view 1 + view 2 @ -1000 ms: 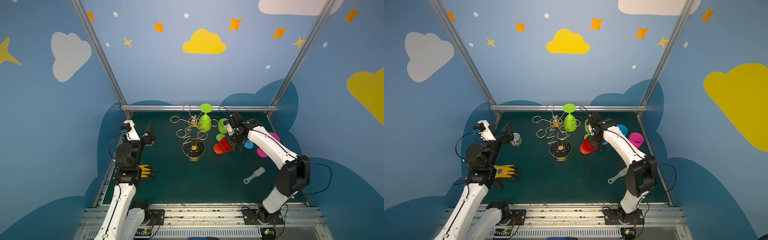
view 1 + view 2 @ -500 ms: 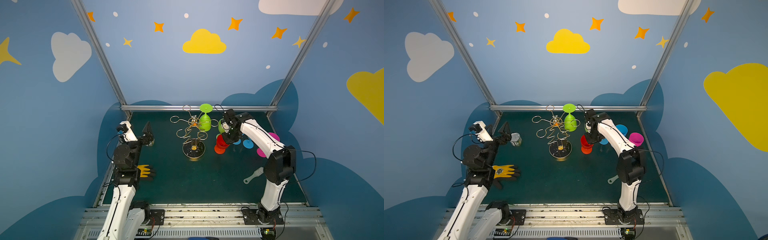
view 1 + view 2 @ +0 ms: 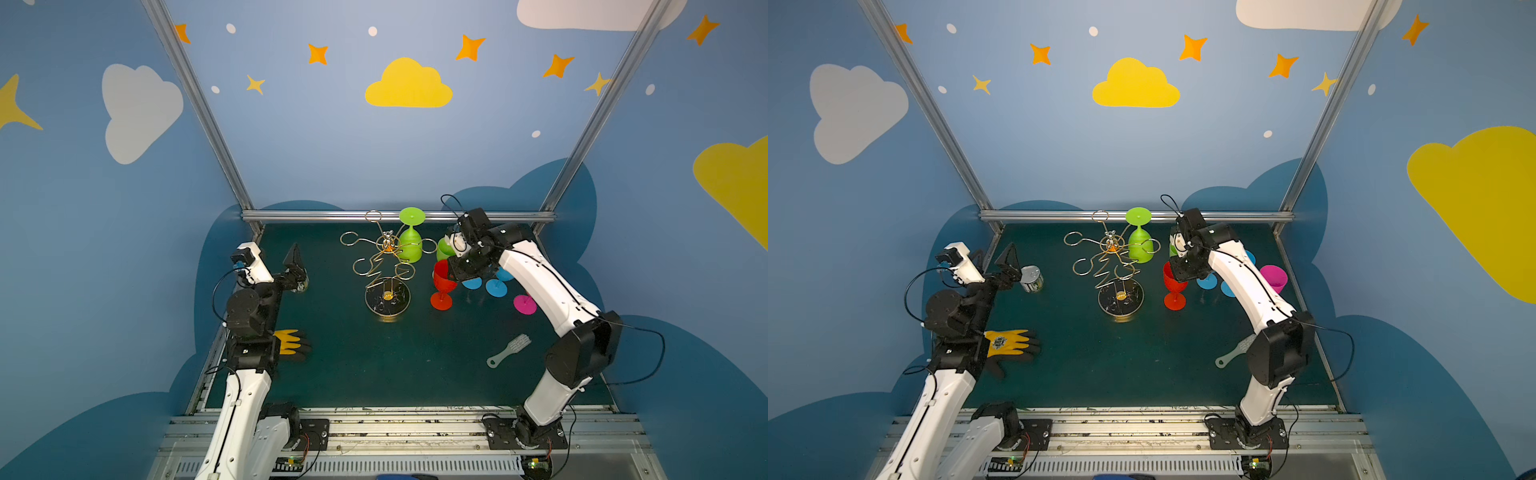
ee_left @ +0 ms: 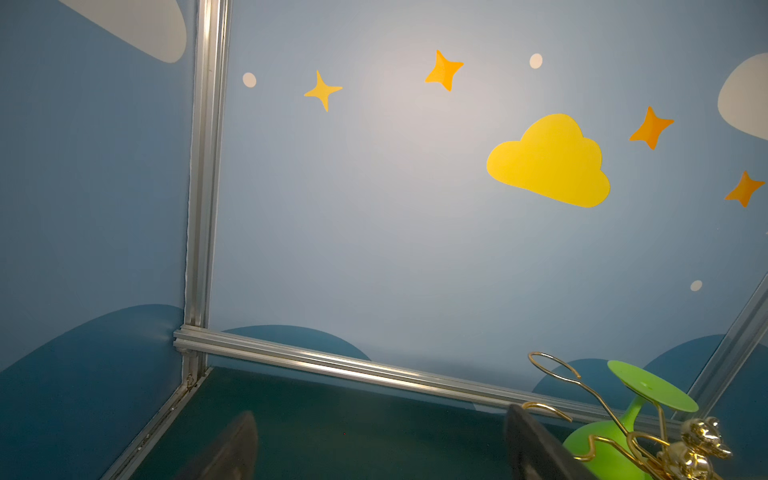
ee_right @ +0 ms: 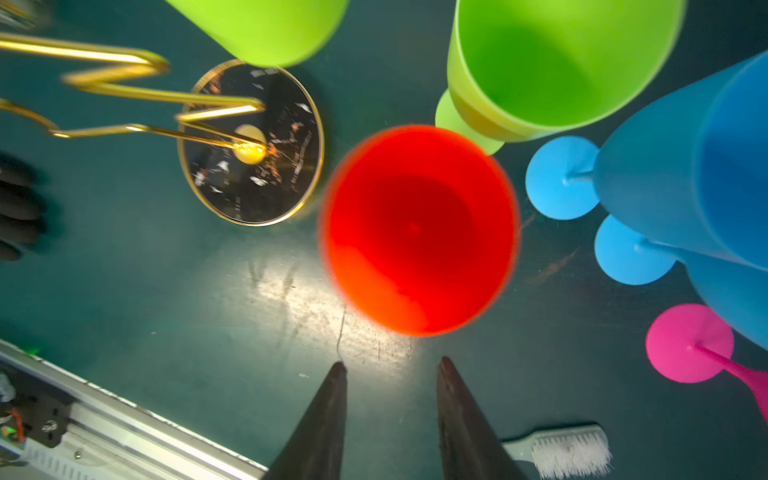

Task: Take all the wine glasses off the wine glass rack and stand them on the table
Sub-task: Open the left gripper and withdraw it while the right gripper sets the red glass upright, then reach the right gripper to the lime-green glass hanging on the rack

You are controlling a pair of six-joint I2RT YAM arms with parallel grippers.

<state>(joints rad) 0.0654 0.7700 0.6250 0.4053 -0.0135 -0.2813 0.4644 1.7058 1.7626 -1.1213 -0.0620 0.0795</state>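
The gold wire wine glass rack [image 3: 386, 266] stands mid-table on its round dark base [image 5: 253, 145]. One green wine glass [image 3: 410, 243] hangs upside down on a back arm of the rack, also in the left wrist view [image 4: 623, 440]. A red wine glass [image 3: 444, 280] stands upright on the mat just right of the rack. My right gripper [image 5: 390, 365] hovers above the red wine glass [image 5: 419, 230], open, its fingers apart with nothing between them. My left gripper [image 4: 379, 413] is open and empty at the far left [image 3: 296, 266].
Upright beside the red one stand a green glass [image 3: 444, 248], two blue glasses [image 3: 496, 286] and a pink glass [image 3: 1274, 277]. A grey brush [image 3: 509, 351] lies front right. A yellow glove [image 3: 289, 341] and a tin can [image 3: 1032, 278] sit by the left arm.
My right gripper has opened and let go of the red glass, which now stands upright on the mat. The wrist rose above it. The left arm barely moved.
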